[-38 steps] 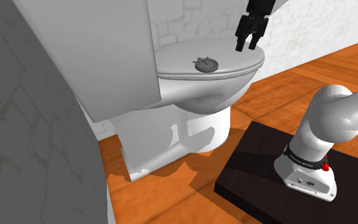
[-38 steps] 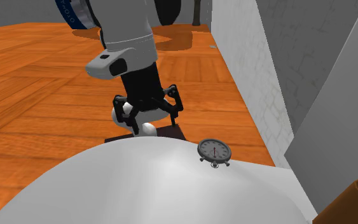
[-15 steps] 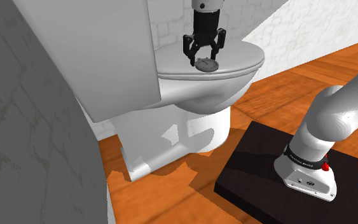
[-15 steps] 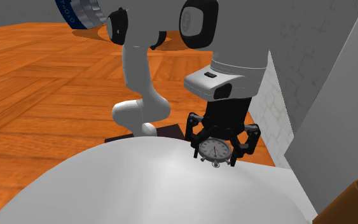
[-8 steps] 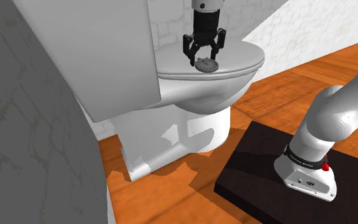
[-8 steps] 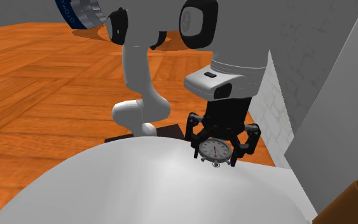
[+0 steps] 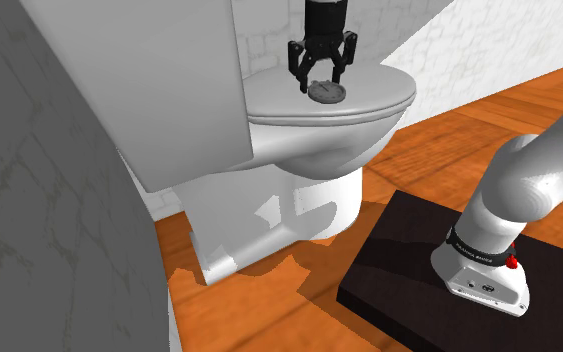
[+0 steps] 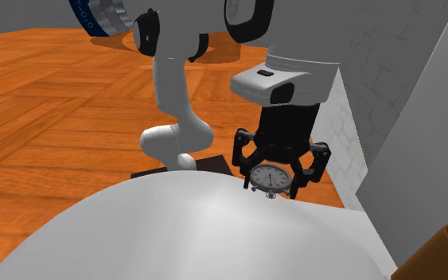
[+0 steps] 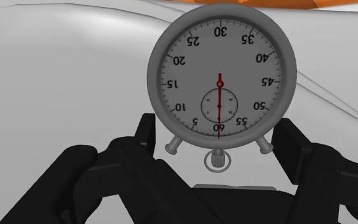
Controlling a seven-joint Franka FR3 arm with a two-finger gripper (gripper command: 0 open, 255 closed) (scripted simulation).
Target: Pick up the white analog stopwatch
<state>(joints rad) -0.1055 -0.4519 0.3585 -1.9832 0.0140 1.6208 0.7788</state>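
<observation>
Two black fingers (image 9: 147, 135) of the all-black claw (image 8: 271, 189) clamp the round grey-rimmed analog stopwatch (image 9: 220, 76), seemingly held just clear of the white toilet lid (image 7: 384, 95), close to the lid's side edge nearest the robot's base.

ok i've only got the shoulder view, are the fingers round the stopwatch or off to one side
observer: Round it. The wrist view shows one finger each side of the stopwatch, clasping its rim.
operator: which way up is it
observer: Dial facing the gripper, red hand on 60.
operator: is it off the lid
observer: Can't tell; in the second exterior view its crown sits right at the toilet lid's outline.
</observation>
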